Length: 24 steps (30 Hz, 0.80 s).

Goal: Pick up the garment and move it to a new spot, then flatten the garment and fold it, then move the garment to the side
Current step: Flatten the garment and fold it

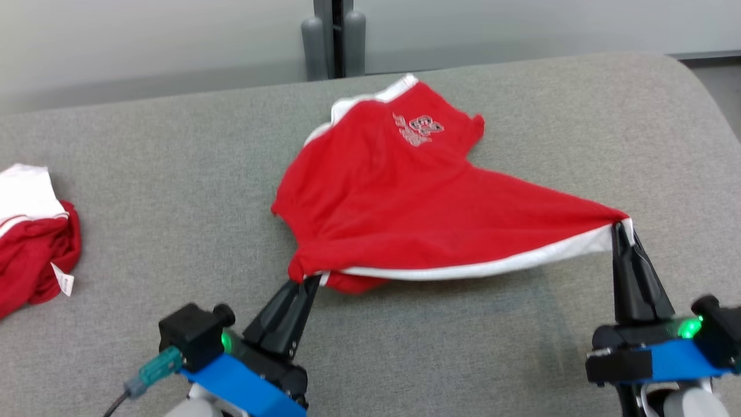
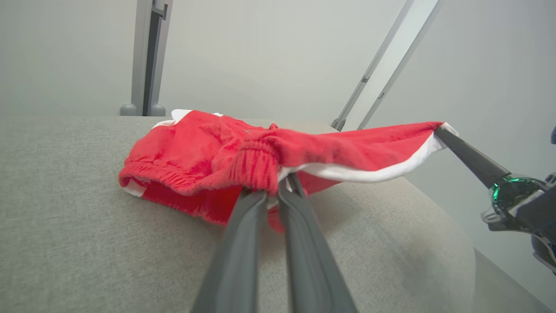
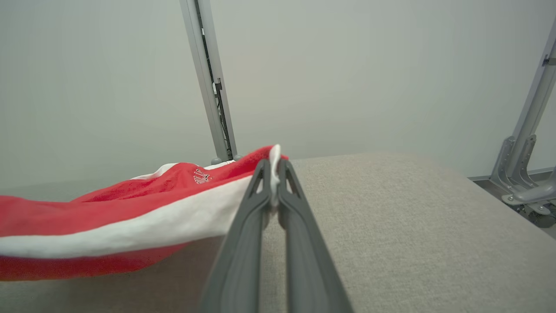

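Two red garments lie on the grey tabletop (image 1: pixel 173 174). Our left fingers (image 1: pixel 286 315) and right fingers (image 1: pixel 634 278), both clamped tight, hold the middle garment (image 1: pixel 405 208) by its near hem; the spare garment (image 1: pixel 35 255) sits bunched well apart, leftward.

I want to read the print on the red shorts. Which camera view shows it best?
The head view: the grey print faces the camera, whole. The right wrist view shows it small and slanted; in the left wrist view it is too small to tell.
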### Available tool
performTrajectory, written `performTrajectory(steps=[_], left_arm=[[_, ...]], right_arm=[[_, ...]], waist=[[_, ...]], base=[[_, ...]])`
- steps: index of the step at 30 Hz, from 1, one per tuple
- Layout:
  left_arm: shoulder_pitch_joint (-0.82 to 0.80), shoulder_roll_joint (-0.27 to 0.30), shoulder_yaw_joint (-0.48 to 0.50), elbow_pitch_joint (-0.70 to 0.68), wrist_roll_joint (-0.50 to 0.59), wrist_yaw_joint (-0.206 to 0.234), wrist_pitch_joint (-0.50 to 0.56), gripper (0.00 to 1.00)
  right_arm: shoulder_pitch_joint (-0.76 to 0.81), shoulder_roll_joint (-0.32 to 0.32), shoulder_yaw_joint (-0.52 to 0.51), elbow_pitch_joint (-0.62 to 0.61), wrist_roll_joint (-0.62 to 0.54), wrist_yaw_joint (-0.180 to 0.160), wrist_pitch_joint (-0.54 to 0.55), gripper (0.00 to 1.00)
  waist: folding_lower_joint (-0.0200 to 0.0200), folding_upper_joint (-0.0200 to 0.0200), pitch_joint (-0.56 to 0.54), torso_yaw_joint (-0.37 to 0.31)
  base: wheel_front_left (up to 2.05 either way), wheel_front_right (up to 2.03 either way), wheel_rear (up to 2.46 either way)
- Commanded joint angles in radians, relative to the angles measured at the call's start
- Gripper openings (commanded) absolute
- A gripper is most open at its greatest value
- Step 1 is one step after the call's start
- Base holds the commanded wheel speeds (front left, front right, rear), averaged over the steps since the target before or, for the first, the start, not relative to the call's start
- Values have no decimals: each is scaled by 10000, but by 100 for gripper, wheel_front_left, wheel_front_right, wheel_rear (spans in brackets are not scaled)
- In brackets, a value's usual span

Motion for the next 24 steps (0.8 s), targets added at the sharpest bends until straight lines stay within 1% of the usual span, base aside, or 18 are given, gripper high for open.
performTrajectory(steps=[1,3,4,6,7,9,11,14,17,20,24], left_arm=[[682,271,29,-813,6,385,-44,0],[982,394,-23,-1309,3,610,42,0],[982,394,-23,-1309,3,610,42,0],[1199,415,-143,-1701,-46,761,192,0],[1319,362,-231,-1892,-196,839,373,0],[1323,335,-256,-1926,-222,871,452,0],[1320,192,-283,-1816,-345,967,566,0],[1114,-132,-327,-1503,-572,989,745,0],[751,-531,-205,-1010,-927,885,903,0],[318,-1053,25,-430,-1469,770,1008,0],[-528,-1614,206,394,-1939,489,1353,0]], right_arm=[[869,-7,-31,-922,240,-1,-28,0],[1272,-4,-134,-1405,154,1,179,0],[1272,-4,-134,-1405,154,1,179,0],[1505,-5,-314,-1750,224,1,412,0],[1589,-2,-466,-1888,-83,1,635,0],[1547,-2,-519,-1899,-28,1,743,0],[1345,-3,-613,-1651,220,1,1004,0],[721,-3,-771,-1137,-18,1,1221,0],[-104,-5,-944,-483,-330,1,1372,0],[-1192,-2,-981,120,-1044,1,1508,0],[-2644,-37,-1063,1026,-1771,1,1823,0]], waist=[[2,0,-464,-170],[2,0,-613,-122],[2,0,-613,-122],[2,0,-705,-26],[2,0,-717,118],[2,0,-688,192],[2,0,-591,344],[2,0,-307,601],[2,0,54,928],[2,0,419,1243],[2,0,863,1690]], base=[[0,0,0],[0,0,0],[0,0,0],[0,0,0],[0,0,0],[0,0,0],[0,0,0],[0,0,0],[0,0,0],[0,0,0],[0,0,0]])
